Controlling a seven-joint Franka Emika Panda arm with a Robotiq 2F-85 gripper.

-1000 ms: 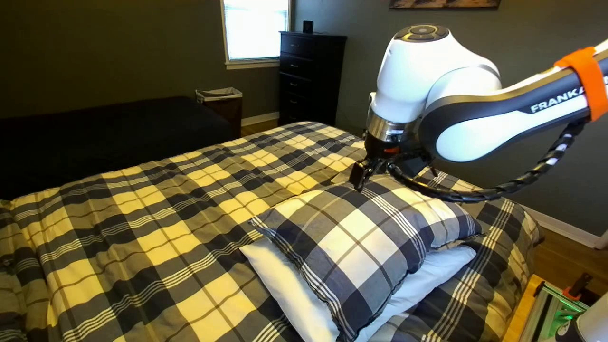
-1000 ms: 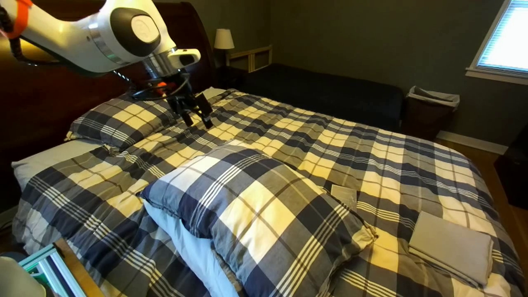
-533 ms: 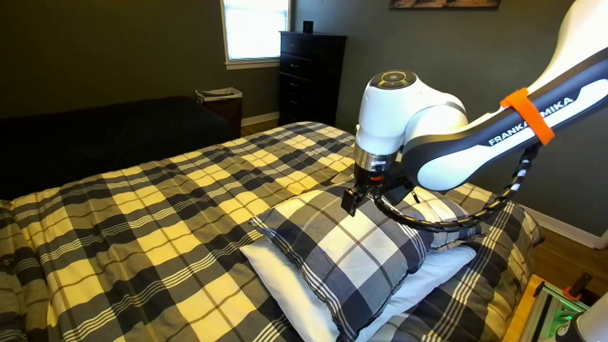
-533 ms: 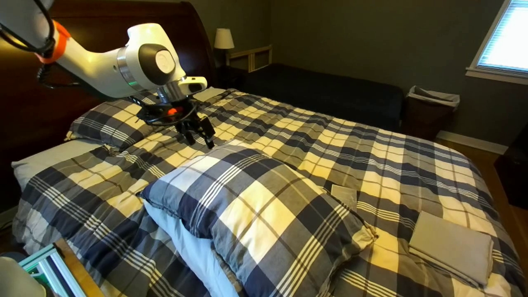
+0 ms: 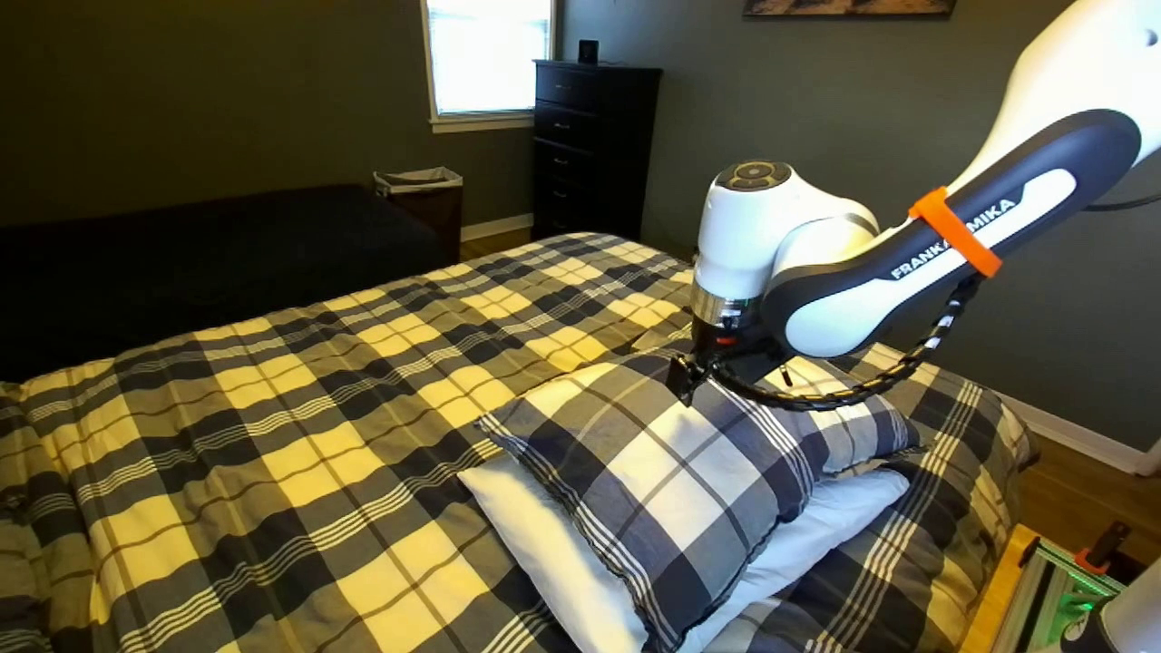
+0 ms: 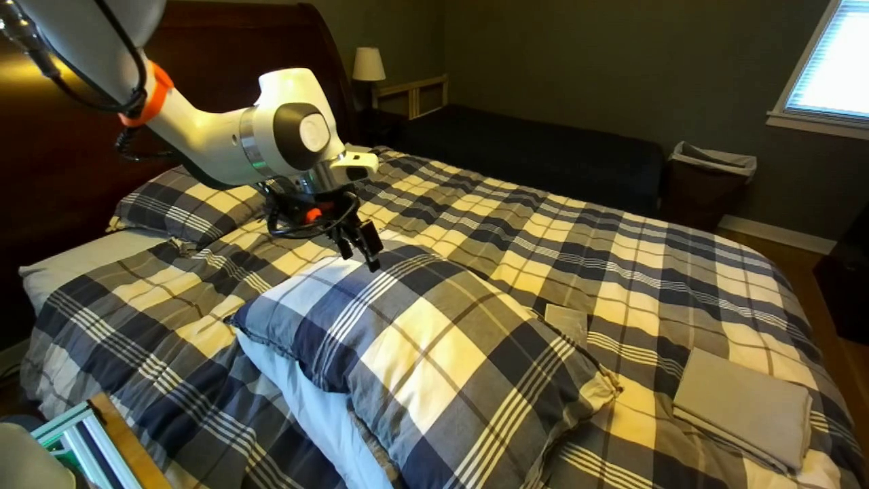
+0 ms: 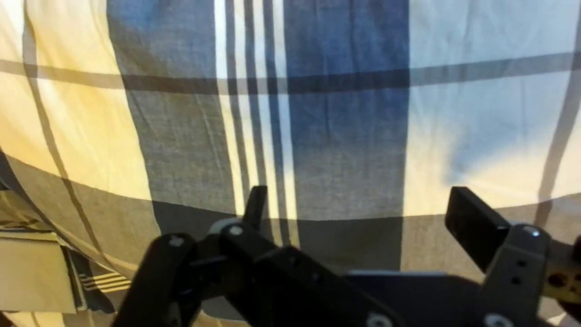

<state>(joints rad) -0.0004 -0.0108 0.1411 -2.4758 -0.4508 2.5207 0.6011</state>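
Wide bed under a navy, grey and cream plaid fabric duvet [image 6: 611, 234] fills most of both exterior views. Low bed with a plain dark cover [image 6: 529, 146] lies beyond it. Curved dark-brown wooden headboard [image 6: 244, 47] stands partly behind my white-and-black jointed arm [image 5: 830, 317], orange band [image 5: 955, 231] wrapped round one link. Tall black chest of drawers [image 5: 594, 145] by the window.

Plump square plaid pillow [image 6: 434, 339], navy, grey and cream cloth, lies on the duvet, stacked on a flat white cloth-covered pad [image 5: 553, 544] that sticks out along two of its edges. Second plaid pillow [image 6: 193, 204], well apart, near the headboard. Brown hamper with a pale liner [image 6: 699, 193], just beside the end of the dark bed. Folded grey-beige cloth [image 6: 743, 407] on the duvet, apart from the plump pillow.

My black two-fingered pincer [image 6: 360, 257] points down over the plump pillow; in the wrist view my fingers [image 7: 474, 222] stand wide apart, only pillow fabric showing in the gap. Can't tell if my tips touch it. Small flat grey piece [image 6: 565, 322] pokes out beside that pillow, partly hidden.
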